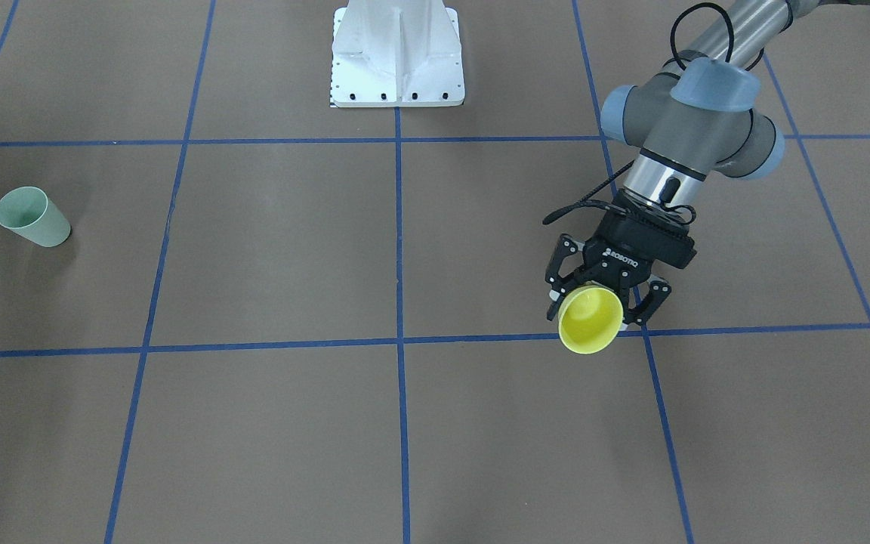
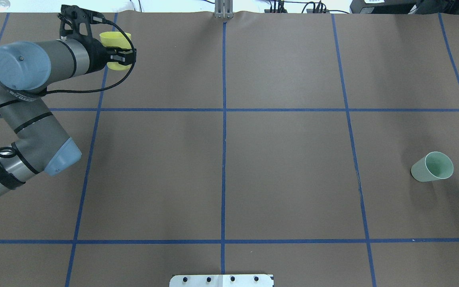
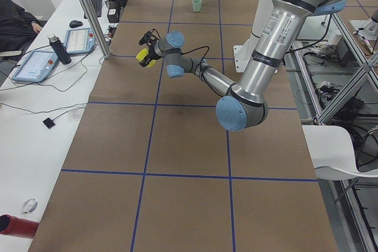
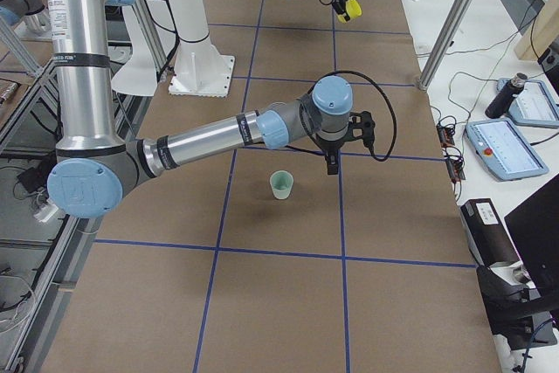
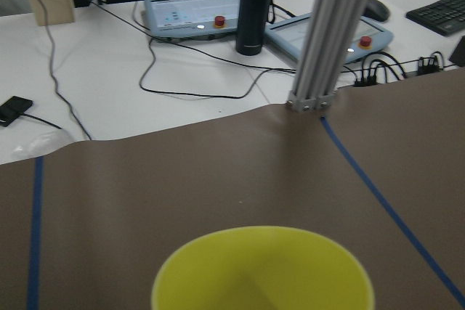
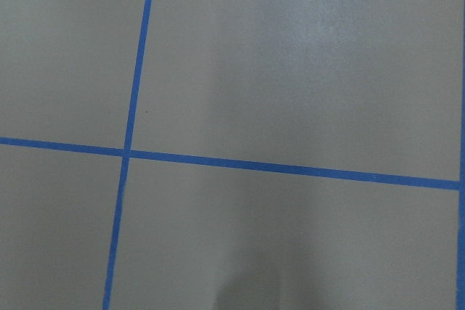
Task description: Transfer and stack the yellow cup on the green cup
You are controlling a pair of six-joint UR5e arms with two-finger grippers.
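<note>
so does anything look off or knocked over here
Nothing is spilled or damaged. The green cup stands upright on the table. The one thing askew is the yellow cup: the left hand holds it off the table, tipped over, with its mouth facing away from the robot.

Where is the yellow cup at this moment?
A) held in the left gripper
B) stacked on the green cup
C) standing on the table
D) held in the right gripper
A: the left gripper is shut on the yellow cup, while the green cup stands alone, with nothing in it.
</note>
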